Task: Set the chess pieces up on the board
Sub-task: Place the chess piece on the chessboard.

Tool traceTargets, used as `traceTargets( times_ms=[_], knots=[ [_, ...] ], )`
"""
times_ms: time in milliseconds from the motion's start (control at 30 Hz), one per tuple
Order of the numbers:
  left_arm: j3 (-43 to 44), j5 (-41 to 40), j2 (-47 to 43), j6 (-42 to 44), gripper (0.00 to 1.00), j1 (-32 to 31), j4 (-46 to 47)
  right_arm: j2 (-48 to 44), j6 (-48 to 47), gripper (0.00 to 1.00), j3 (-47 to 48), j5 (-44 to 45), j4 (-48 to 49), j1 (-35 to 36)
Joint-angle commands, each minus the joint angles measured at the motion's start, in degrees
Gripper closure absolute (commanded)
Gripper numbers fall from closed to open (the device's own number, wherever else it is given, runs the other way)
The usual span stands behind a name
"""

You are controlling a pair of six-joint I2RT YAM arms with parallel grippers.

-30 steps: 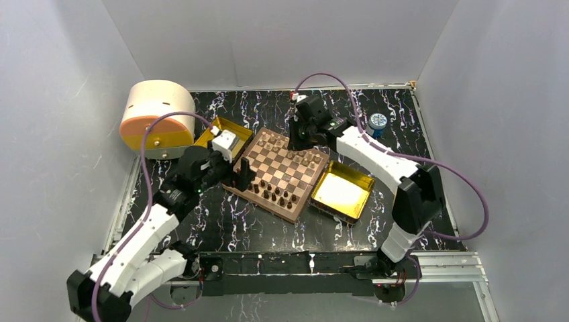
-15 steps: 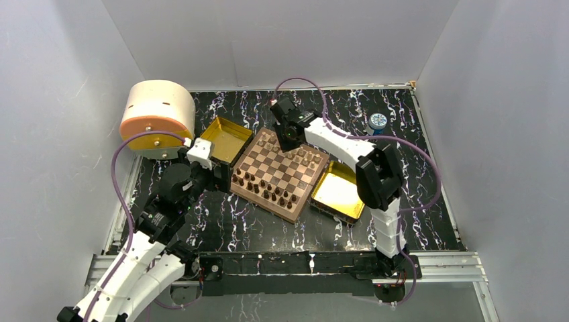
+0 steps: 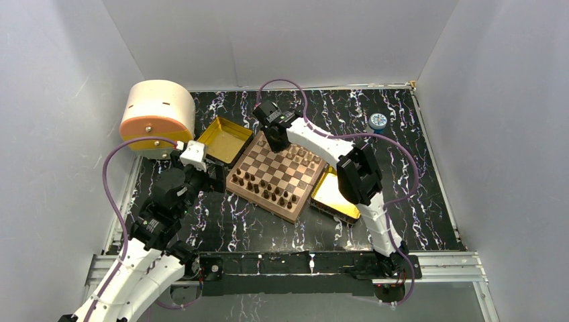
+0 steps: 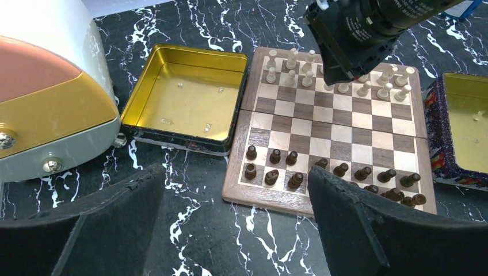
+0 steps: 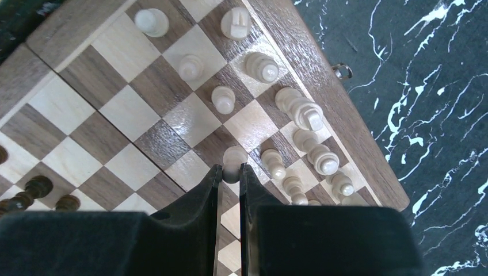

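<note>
Bright even light, glare in gold tray (image 4: 184, 109)

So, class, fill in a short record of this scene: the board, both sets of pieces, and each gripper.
board: wooden, lying between two gold trays
light pieces: on the far rows
dark pieces: on the near rows
right gripper: shut on a light pawn, over the board
left gripper: open, empty, beside the board
</note>
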Motion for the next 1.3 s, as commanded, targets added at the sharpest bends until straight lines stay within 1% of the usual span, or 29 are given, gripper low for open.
traceTargets(
  times_ms=[0,233,1267],
  knots=[
    [-0.2,-1.8,-0.7,0.6,0.08,0.0,0.4,0.6,-1.3,0.82,3.6,3.5,-2.3,0.1],
    [-0.2,-2.1,-1.1,0.7,0.08,-0.1,0.4,1.4,-2.0,0.81,3.5,4.5,-1.5,0.1],
    [-0.2,-2.1,-0.6,0.8,0.08,-0.1,0.4,3.1,-1.4,0.80,2.0,3.7,2.3,-0.8]
  ],
)
